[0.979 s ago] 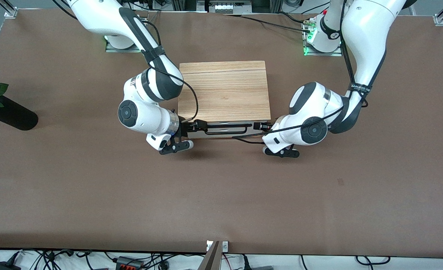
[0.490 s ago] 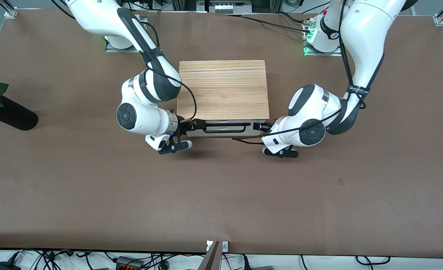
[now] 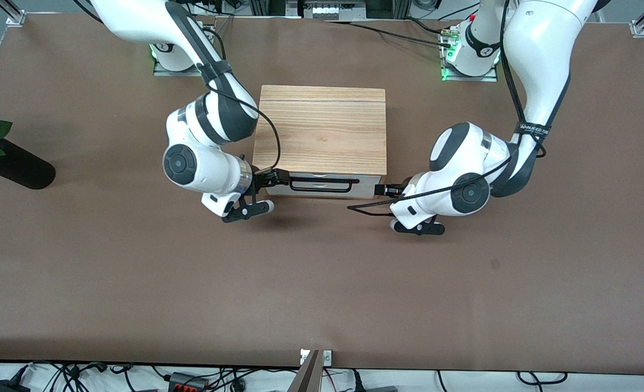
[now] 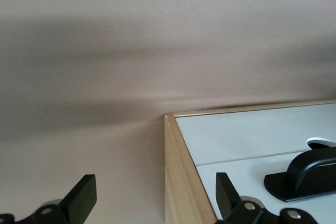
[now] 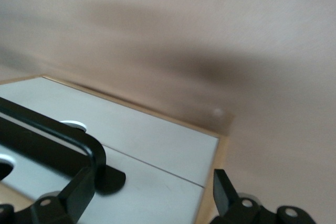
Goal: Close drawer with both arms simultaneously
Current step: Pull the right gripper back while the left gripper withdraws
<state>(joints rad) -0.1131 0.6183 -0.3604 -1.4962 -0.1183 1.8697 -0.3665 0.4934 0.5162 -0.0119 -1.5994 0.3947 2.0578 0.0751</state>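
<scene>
The drawer sits pushed into the light-wood cabinet in the middle of the worktop, its white front facing the front camera and looking about flush, so nothing inside it shows. Its black bar handle runs lengthwise between the two arms. The right tool is at one end of the front panel, the left tool at the other corner, each with fingers spread apart and gripping nothing.
</scene>
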